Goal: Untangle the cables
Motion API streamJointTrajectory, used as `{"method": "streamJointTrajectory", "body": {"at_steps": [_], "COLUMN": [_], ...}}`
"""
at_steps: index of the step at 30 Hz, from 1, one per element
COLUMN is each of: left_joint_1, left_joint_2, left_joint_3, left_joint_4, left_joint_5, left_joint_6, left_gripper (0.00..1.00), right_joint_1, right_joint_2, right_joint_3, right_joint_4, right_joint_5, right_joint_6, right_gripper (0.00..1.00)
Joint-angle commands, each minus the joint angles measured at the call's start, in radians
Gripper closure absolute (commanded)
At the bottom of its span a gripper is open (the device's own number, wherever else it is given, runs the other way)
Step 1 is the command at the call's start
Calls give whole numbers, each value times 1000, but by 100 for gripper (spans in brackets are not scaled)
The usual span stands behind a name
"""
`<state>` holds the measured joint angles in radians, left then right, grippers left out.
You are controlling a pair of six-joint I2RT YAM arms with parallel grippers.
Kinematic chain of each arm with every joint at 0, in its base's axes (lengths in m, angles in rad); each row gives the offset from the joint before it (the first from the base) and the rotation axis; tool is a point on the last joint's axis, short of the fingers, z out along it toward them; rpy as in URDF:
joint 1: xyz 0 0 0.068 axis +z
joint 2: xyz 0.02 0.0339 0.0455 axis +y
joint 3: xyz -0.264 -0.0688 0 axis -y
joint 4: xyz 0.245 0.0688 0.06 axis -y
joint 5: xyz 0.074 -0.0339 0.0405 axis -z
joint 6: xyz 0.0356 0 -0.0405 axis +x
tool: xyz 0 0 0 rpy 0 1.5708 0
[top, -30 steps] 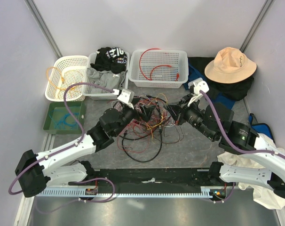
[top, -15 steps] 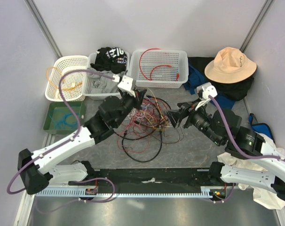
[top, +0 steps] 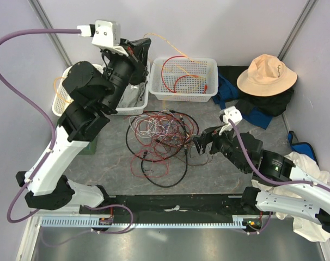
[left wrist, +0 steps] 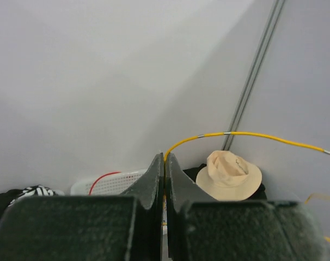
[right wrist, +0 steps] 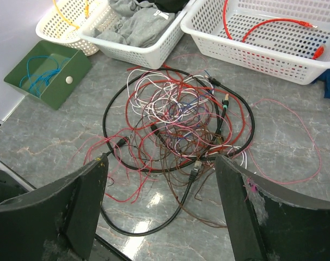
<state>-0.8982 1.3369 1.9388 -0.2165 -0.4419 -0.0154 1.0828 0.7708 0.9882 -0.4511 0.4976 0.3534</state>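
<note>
The cables lie in a tangled heap of red, black, white and brown wires on the grey table; the right wrist view shows the heap from close up. My left gripper is raised high at the back left, shut on a thin yellow cable. In the left wrist view that yellow cable arcs away to the right from between the closed fingers. My right gripper hovers open at the heap's right edge. Nothing sits between its fingers.
A white basket with a red cable stands behind the heap. A basket of clothes and a round basket sit at the back left, a green tray at the left. A tan hat lies back right.
My left gripper shut on the yellow cable in the heap and rose up and back, drawing the cable out. My right gripper opened and pulled back a little towards the near right.
</note>
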Motion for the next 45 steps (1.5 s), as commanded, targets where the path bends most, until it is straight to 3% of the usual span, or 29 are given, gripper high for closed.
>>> {"method": "streamJointTrajectory", "body": {"at_steps": [1,5,6,12,13,16,23,26,29,37,45], "left_joint_1": [2,22,39,399,488,594,656,700,757,932,975], "left_joint_2": [34,35,24,-31,-33,-4,103,133,154,165,231], "left_joint_3": [77,-17,-43,-276,-319,-351,-268,-241,-232,-161,-170], "left_joint_4": [-121,-164,-196,-311,-319,-325,-325,-328,-328,-330,-317], "left_joint_5": [-56,-179,-184,21,40,8,-478,-588,-636,-600,-612], "left_joint_6": [86,52,-13,-387,-414,-497,-598,-638,-670,-663,-684], "left_gripper": [98,98,98,98,98,98,98,98,98,98,98], "right_joint_1": [3,2,3,5,3,2,3,2,2,2,2], "right_joint_2": [-13,-10,-10,-21,-24,-34,-27,-13,-7,36,79], "right_joint_3": [-39,-77,-88,-111,-115,-137,-187,-207,-223,-272,-316], "right_joint_4": [51,74,80,84,86,92,126,135,146,222,292], "right_joint_5": [16,4,2,2,4,21,-2,-14,-30,-93,-160], "right_joint_6": [13,28,30,27,25,19,18,16,13,32,62], "right_gripper": [14,14,14,14,14,14,14,14,14,14,14]}}
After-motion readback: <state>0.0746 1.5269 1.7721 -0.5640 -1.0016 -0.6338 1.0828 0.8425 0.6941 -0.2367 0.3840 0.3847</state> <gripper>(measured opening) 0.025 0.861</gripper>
